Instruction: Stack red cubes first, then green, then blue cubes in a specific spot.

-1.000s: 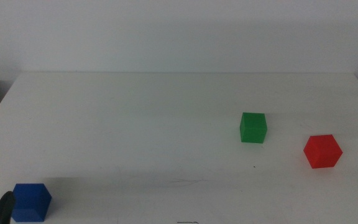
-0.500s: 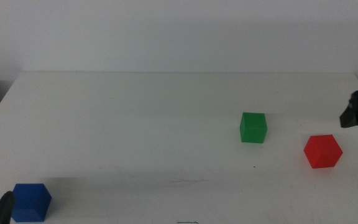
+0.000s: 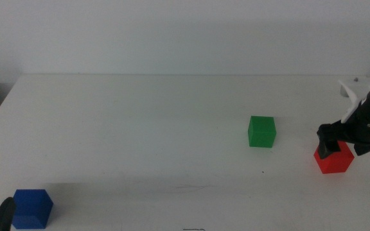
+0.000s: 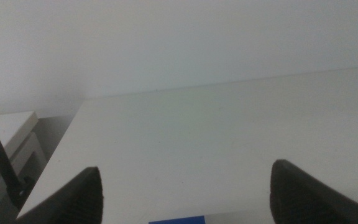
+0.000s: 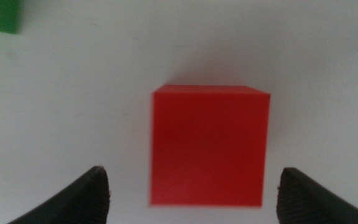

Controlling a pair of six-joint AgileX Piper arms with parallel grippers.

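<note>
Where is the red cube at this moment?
In the middle view the red cube sits on the white table at the right side, right of the green cube, with the open right pincer directly above it.

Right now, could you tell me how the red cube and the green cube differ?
The red cube is red and sits nearer the table's right edge; the green cube is green and lies left of it. The open right gripper hangs over the red cube; nothing is near the green cube. Both look matte, similar in size and rest on the table.
</note>
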